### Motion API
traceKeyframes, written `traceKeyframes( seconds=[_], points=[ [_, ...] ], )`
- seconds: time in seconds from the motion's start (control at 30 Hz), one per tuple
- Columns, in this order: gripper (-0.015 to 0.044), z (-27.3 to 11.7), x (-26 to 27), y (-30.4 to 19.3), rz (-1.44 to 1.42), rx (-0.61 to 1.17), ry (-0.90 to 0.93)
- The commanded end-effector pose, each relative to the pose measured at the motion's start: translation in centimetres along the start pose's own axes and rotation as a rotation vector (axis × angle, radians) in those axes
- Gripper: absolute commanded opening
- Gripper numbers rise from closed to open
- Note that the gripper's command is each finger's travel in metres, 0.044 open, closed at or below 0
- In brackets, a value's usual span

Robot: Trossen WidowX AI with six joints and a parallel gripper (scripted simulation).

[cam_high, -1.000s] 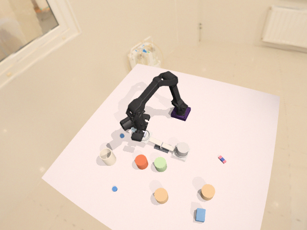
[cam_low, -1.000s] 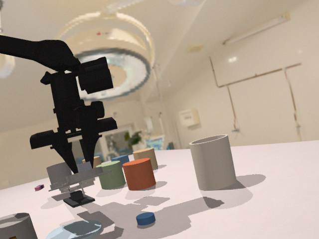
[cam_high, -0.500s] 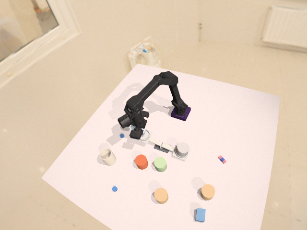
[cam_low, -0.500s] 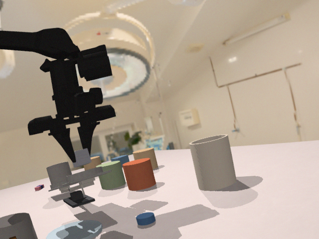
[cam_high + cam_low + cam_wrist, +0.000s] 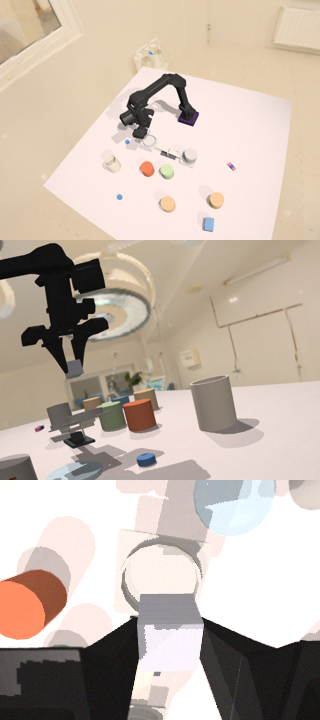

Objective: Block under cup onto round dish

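My gripper is shut on the pale grey block and holds it in the air above the balance. The balance's near pan is empty and stands higher than the other end. One grey cup stands on the balance's far end. The other grey cup stands on the table at the lower left of the exterior view, beside the round pale blue dish. No cup is above the dish. In the top view the arm hides most of this area.
A tall beige open cylinder, a red cylinder and a green cylinder stand near the balance. A small blue disc lies near the dish. Two orange cylinders and a blue box stand farther off.
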State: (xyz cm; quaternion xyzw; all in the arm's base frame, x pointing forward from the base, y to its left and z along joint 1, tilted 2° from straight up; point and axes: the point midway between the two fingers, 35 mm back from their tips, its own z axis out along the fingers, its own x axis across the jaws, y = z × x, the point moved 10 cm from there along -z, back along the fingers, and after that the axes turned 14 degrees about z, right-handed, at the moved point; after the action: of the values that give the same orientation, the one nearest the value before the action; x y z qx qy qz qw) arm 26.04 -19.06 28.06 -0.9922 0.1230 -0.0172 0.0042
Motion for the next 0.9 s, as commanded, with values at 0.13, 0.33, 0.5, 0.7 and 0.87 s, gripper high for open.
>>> traceKeyframes(
  seconds=[0.13, 0.33, 0.5, 0.7, 0.87],
  points=[
    [0.0000, 1.4, -0.8, 2.5, -0.012, -0.005, 0.001],
    [0.0000, 4.1, -2.3, 5.9, -0.016, -0.011, -0.001],
    [0.0000, 6.5, -4.1, 8.4, -0.010, -0.011, -0.004],
    [0.0000, 9.3, -6.7, 11.0, -0.003, -0.009, -0.006],
    [0.0000, 9.9, -7.0, 11.3, -0.003, -0.009, -0.007]
  ],
)
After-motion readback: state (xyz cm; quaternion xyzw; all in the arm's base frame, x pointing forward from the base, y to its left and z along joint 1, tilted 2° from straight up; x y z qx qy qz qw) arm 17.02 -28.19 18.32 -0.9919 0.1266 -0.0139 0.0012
